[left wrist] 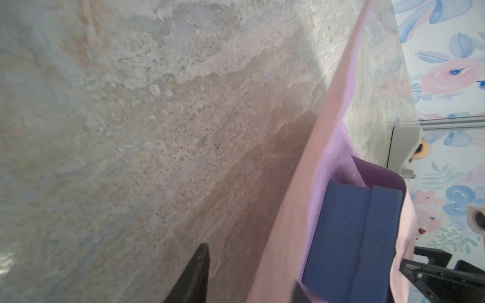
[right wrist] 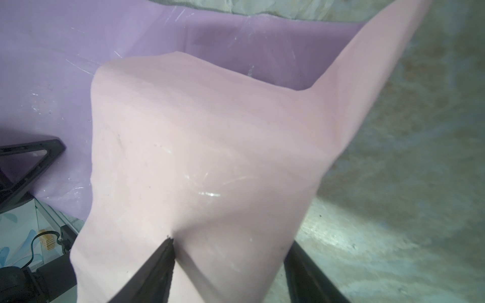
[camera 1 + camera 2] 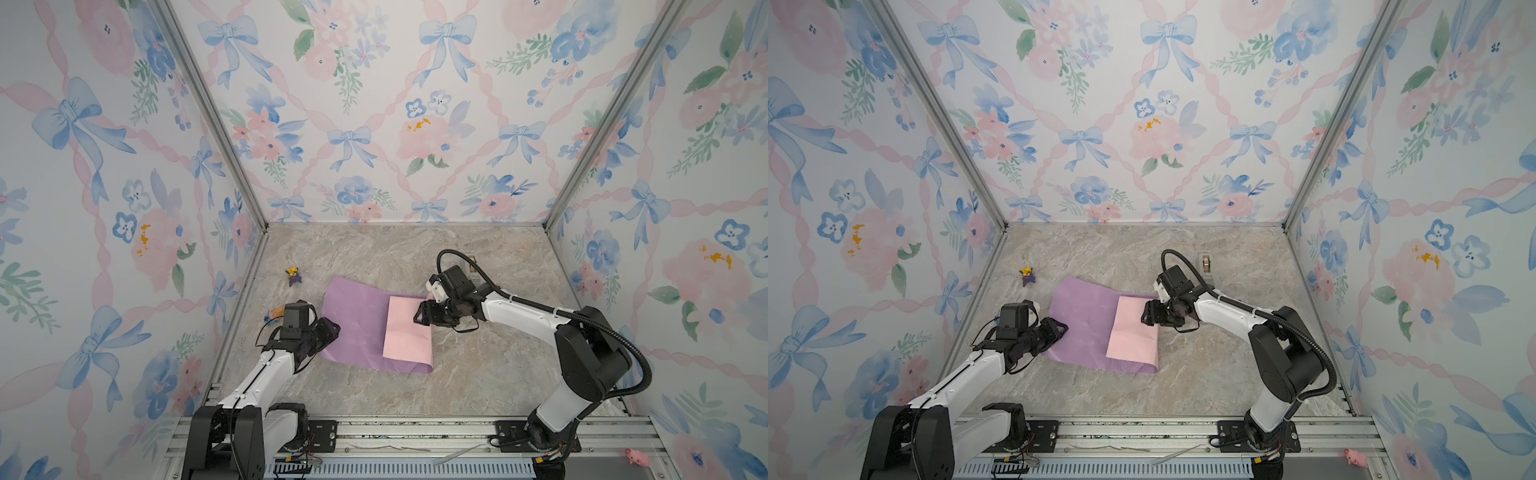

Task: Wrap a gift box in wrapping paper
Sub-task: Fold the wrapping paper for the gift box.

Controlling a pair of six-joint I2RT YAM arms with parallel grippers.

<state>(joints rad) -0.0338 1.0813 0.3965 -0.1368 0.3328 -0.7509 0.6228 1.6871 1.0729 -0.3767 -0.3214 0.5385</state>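
The wrapping paper [image 3: 357, 320] lies lilac side up on the marble table, its right part folded over as a pale pink flap [image 3: 409, 332]. The navy gift box [image 1: 349, 236] shows only in the left wrist view, tucked under that flap; both top views hide it. My left gripper [image 3: 334, 328] [image 1: 252, 270] is open at the paper's left edge, which rises between its jaws with a gap beside one finger [image 1: 196, 270]. My right gripper [image 3: 419, 316] [image 2: 231, 244] is open and wide on the flap over the box, one fingertip [image 2: 169, 242] denting the paper.
A grey-beige tape dispenser [image 3: 1205, 263] stands behind the right arm near the back right. A small purple and yellow toy [image 3: 293, 275] lies at the back left, and an orange and blue object [image 3: 274, 312] by the left wrist. A pink toy [image 3: 638, 457] sits on the front rail.
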